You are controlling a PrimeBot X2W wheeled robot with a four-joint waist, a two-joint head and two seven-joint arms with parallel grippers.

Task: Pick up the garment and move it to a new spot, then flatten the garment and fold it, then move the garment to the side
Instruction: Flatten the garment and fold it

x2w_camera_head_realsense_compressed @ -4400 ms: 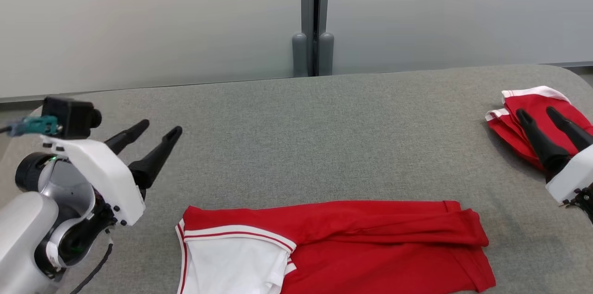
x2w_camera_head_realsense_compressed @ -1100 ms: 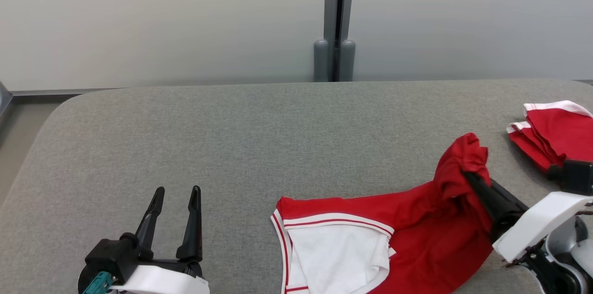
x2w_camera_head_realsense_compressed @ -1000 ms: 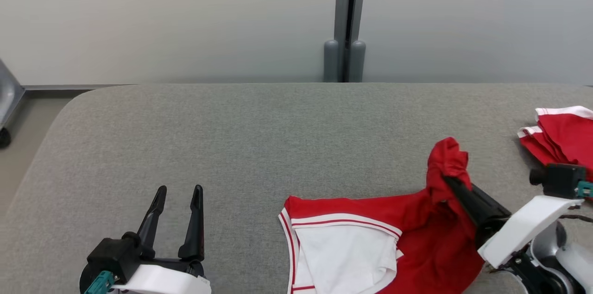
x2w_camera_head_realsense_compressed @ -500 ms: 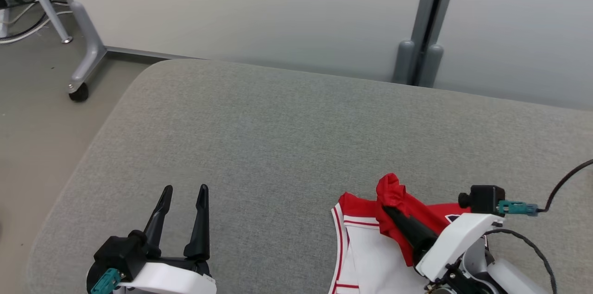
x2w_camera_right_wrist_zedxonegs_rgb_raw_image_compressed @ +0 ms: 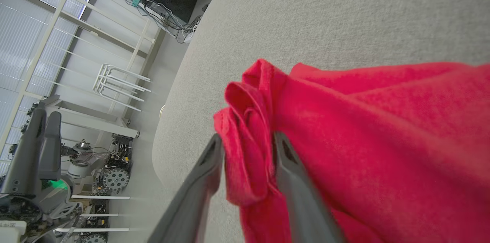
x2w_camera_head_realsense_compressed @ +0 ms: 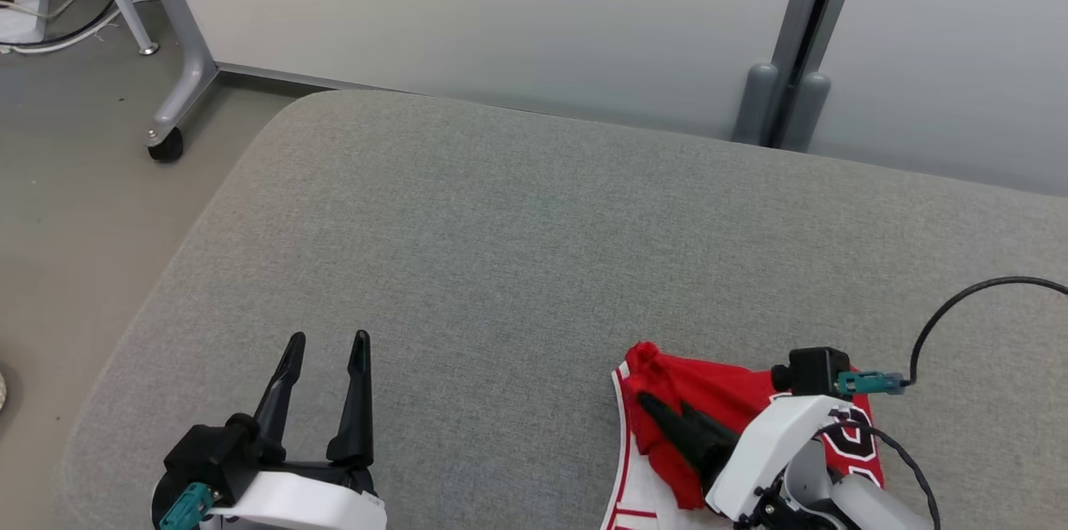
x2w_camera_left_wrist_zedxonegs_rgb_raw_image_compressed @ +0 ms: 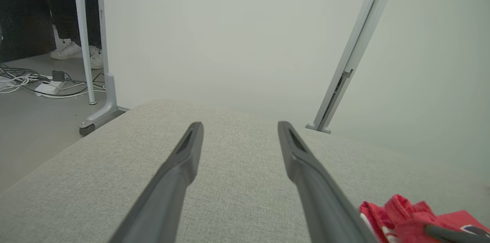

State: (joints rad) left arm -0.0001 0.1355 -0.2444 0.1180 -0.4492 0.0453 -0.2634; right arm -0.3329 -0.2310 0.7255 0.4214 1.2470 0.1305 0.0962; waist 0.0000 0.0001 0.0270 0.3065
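Note:
The garment (x2w_camera_head_realsense_compressed: 726, 396) is a red jersey with white trim, lying at the near right of the grey padded table (x2w_camera_head_realsense_compressed: 501, 221). One red edge is folded over to the left and bunched up. My right gripper (x2w_camera_head_realsense_compressed: 665, 406) rests low on that bunch. In the right wrist view its jaws (x2w_camera_right_wrist_zedxonegs_rgb_raw_image_compressed: 247, 136) stand partly open, and the red fold (x2w_camera_right_wrist_zedxonegs_rgb_raw_image_compressed: 249, 120) still sits loosely between them. My left gripper (x2w_camera_head_realsense_compressed: 328, 338) hovers wide open and empty over bare table at the near left, well apart from the garment (x2w_camera_left_wrist_zedxonegs_rgb_raw_image_compressed: 405, 216). The same gripper (x2w_camera_left_wrist_zedxonegs_rgb_raw_image_compressed: 240, 124) points toward the wall.
The table's rounded left edge drops to the floor, where a wheeled desk leg (x2w_camera_head_realsense_compressed: 167, 138) and cables (x2w_camera_head_realsense_compressed: 50, 4) lie. A grey partition post (x2w_camera_head_realsense_compressed: 784, 104) stands behind the table. A person's feet (x2w_camera_left_wrist_zedxonegs_rgb_raw_image_compressed: 72, 49) show beyond the desk leg. A black cable (x2w_camera_head_realsense_compressed: 959, 305) loops from my right wrist.
The head camera has swung left. My right gripper carried the red edge leftward over the garment and lowered it, then its jaws parted. The left gripper moved sideways and came down a little.

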